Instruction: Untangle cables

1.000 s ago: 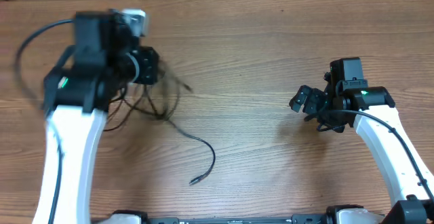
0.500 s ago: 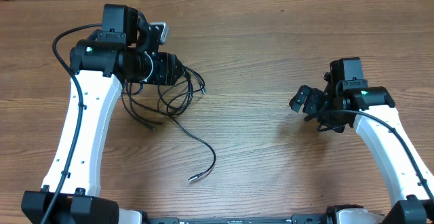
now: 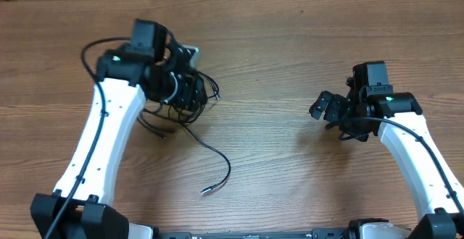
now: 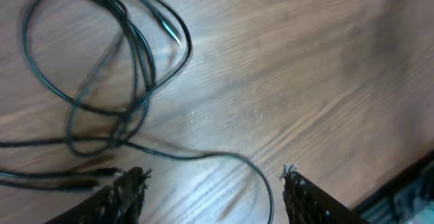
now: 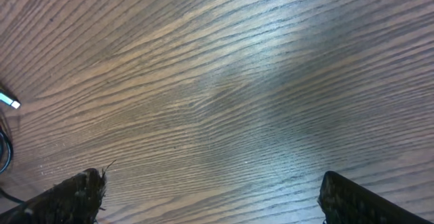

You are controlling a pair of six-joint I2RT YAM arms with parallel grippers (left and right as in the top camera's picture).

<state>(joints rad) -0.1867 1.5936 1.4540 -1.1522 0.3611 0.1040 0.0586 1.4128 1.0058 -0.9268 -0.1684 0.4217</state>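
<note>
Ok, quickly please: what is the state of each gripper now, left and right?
Left gripper: open, holding nothing; the thin black cables lie on the brown wooden table beneath it.
Right gripper: open, holding nothing.

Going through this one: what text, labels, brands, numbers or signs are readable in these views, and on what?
None: no readable text in any view.
The table is bare wood grain, the cables are plain black, and the left claw and right claw show no markings.
</note>
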